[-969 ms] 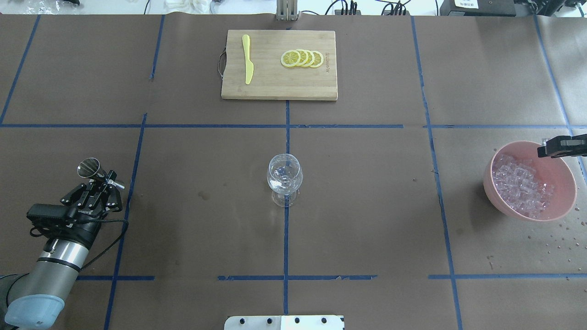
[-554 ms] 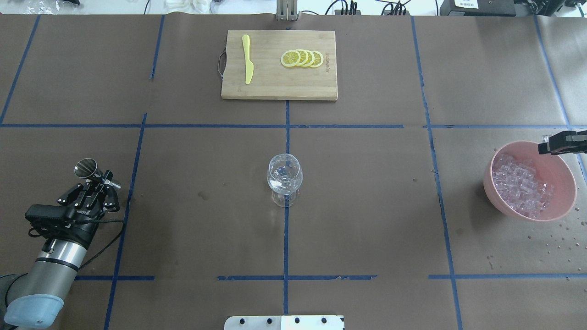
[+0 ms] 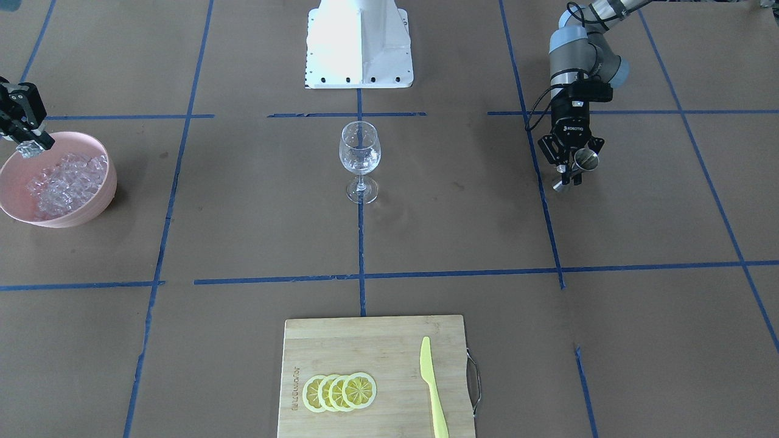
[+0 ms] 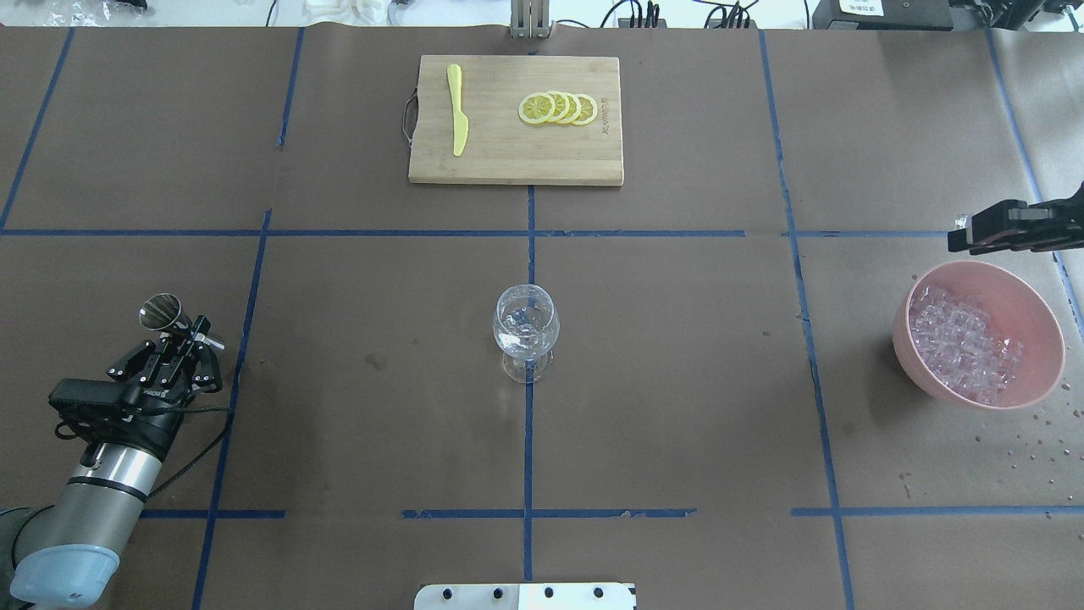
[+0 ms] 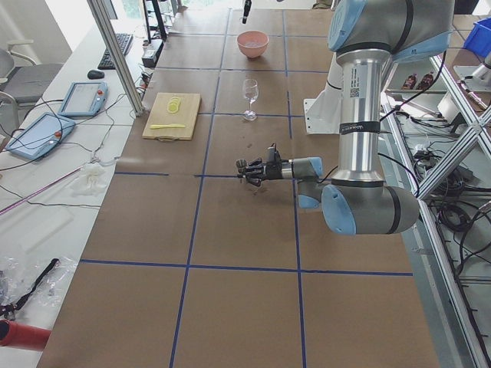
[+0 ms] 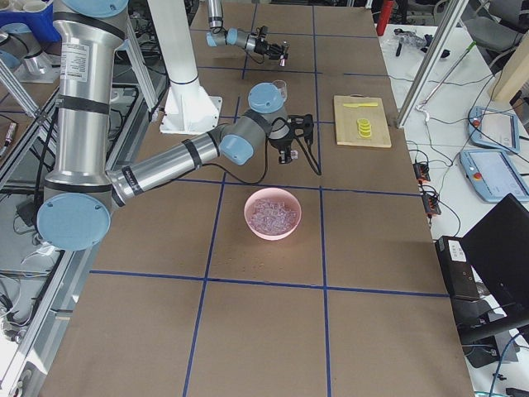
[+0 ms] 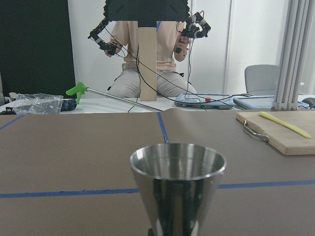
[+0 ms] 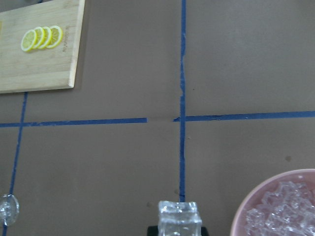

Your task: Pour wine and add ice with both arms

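My left gripper (image 4: 190, 333) is shut on a steel jigger (image 4: 159, 310) and holds it low over the table at the left. The jigger fills the left wrist view (image 7: 177, 182), upright with its mouth up. My right gripper (image 4: 961, 233) is shut on one clear ice cube (image 8: 178, 219), just beyond the far rim of the pink bowl (image 4: 904, 347). The bowl holds a pile of ice (image 4: 961, 339). The clear stemmed wine glass (image 4: 526, 330) stands upright at the table's centre, apart from both grippers. In the front-facing view the right gripper (image 3: 29, 146) hangs over the bowl's rim (image 3: 91, 207).
A wooden cutting board (image 4: 508, 161) lies at the far middle with lemon slices (image 4: 559, 108) and a yellow knife (image 4: 457, 119). Water drops spot the paper near the bowl (image 4: 1029, 440). The white robot base (image 3: 359, 42) sits at the near edge.
My right gripper has moved off the bowl's inside, toward the far side and a little toward the centre, with the ice cube in it. The left gripper with the jigger has barely shifted.
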